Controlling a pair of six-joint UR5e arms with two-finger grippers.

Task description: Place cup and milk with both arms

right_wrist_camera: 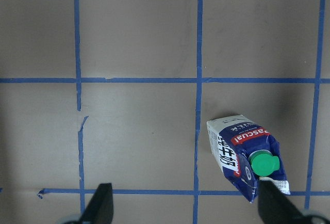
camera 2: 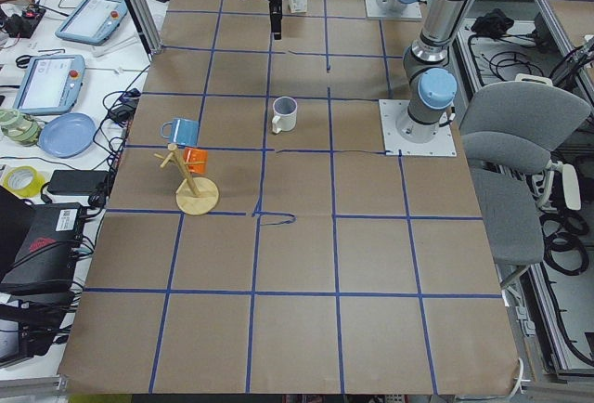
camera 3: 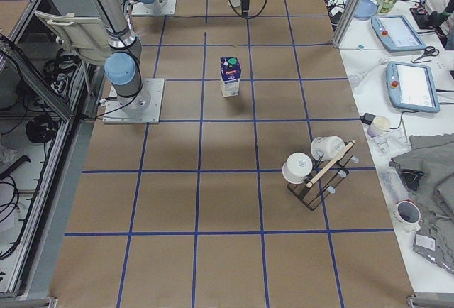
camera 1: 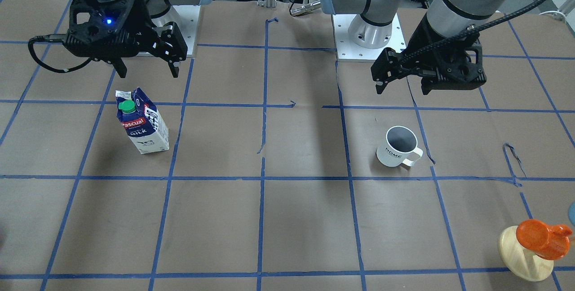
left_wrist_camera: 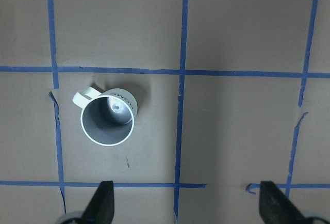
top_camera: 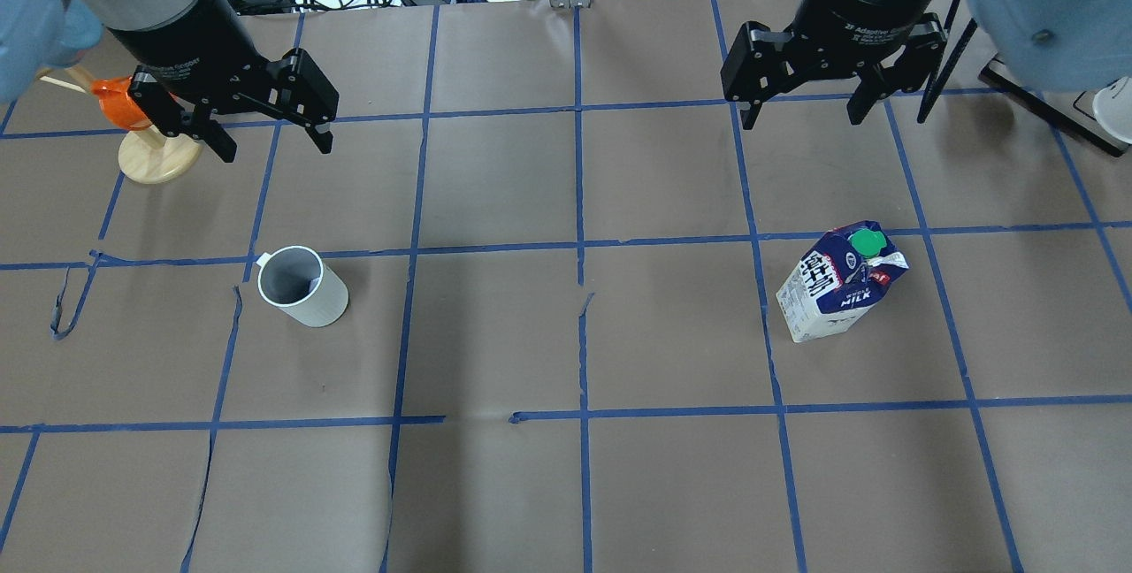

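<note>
In the front view, the left fingers (camera 1: pixel 387 67) and right fingers (camera 1: pixel 173 53) are hanging wide open and empty, with the cup (camera 1: pixel 399 146) and milk (camera 1: pixel 143 122) standing upright on the counter (camera 1: pixel 287 228), untouched. In the wrist views both are sitting off-centre, so a straight descent is risking a fingertip toppling the milk.

light comes from overhead, even and fairly bright. soft, blurred shadows lie on the table (camera 1: pixel 296 237), one beside the milk (camera 1: pixel 143 122), a long one down the middle. a small glare shines inside the cup (left_wrist_camera: pixel 107 123) in my left wrist view. everything looks sharp.
</note>
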